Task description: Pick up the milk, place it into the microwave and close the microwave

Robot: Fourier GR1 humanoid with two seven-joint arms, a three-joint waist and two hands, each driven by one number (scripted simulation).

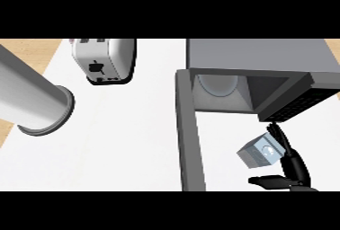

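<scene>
The milk (257, 152), a small pale grey-blue carton, hangs tilted just in front of the open microwave (259, 54), below its dark control panel (299, 101). My right hand (292, 168) comes in from the lower right and holds the carton, fingers (281, 137) running up its far side and the thumb (269, 182) under it. The microwave's door (189, 134) stands swung out toward me, left of the carton. Inside the cavity a round turntable (219, 85) shows. A grey cylinder with a round base stands at the far left.
A silver toaster (103, 60) stands at the back left of the white counter (126, 143). Wooden floor (26, 51) shows beyond the counter's left edge. The open door splits the counter into a left and a right part.
</scene>
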